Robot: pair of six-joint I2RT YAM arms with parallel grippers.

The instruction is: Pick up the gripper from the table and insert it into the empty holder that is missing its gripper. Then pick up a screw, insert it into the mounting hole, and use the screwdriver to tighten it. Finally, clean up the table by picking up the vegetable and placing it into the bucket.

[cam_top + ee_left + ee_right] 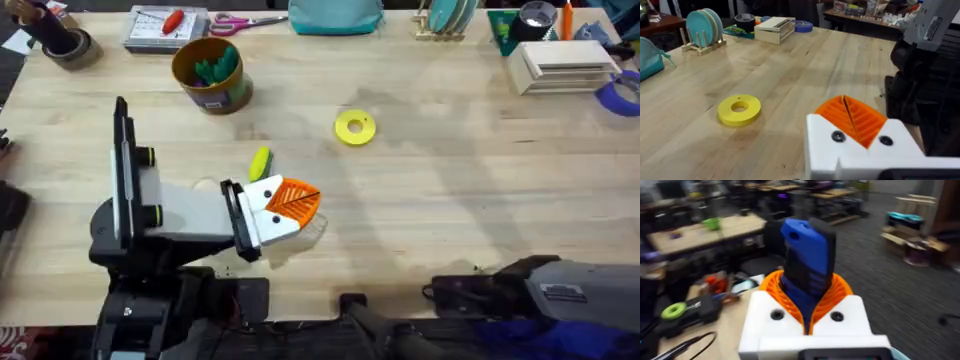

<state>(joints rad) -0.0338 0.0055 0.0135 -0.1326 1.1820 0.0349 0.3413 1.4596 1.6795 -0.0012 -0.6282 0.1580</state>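
We see the left arm [165,215] as a grey-white block on a black base, with two yellow-green knobs along a black upright plate. Its jaws are white angular mounts with orange ribbed pads [852,119] and two dark screws [838,136] in the white face. The right arm [545,290] is dark with a grey casing bearing a small label [563,292]; its jaws show the same white mounts, orange ribbing and paired screws [776,314].

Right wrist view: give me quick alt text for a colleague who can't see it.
The right gripper, white with orange ribbed pads, is shut on the blue screwdriver, which stands upright between its fingers. Behind it, out of focus, are a room with tables and a dark carpeted floor, and part of the work table at lower left.
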